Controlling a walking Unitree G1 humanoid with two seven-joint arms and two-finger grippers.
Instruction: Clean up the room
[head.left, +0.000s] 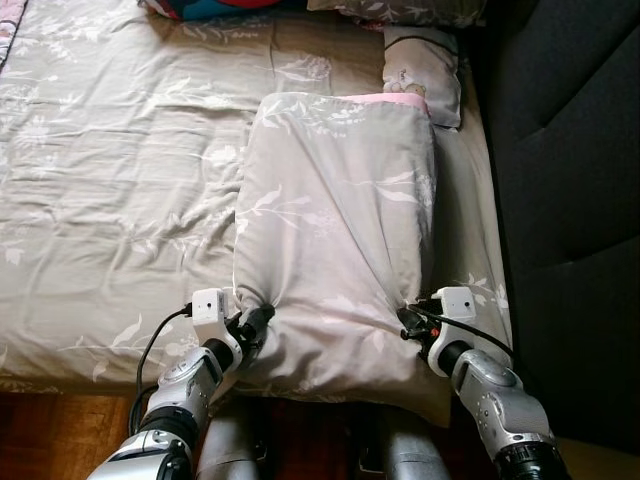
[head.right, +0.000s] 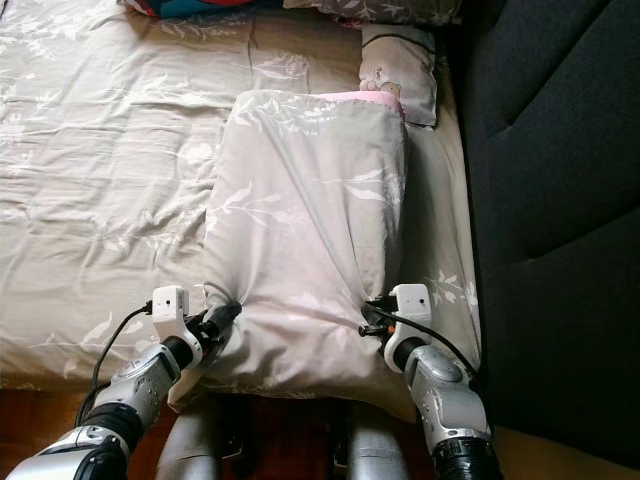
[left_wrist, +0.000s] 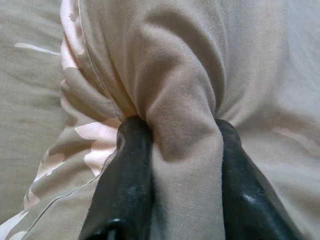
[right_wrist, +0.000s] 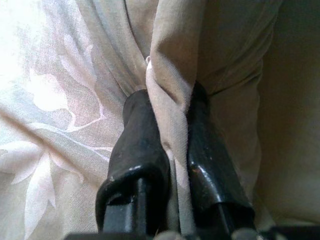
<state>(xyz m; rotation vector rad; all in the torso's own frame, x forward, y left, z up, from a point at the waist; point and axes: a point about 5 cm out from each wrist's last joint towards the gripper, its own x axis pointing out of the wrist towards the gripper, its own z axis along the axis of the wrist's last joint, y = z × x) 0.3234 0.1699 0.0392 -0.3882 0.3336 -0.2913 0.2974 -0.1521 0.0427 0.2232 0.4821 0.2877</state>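
Both grippers, left gripper (head.left: 262, 318) and right gripper (head.left: 408, 320), are clamped on bunched near corners of the grey floral pillow (head.left: 335, 240) lying on the bed (head.left: 110, 180).

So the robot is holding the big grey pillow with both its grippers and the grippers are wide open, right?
Not quite. Both grippers do hold the big grey pillow, but they are shut on it, not open. The wrist views show the left gripper and the right gripper each pinching a fold of its cloth.
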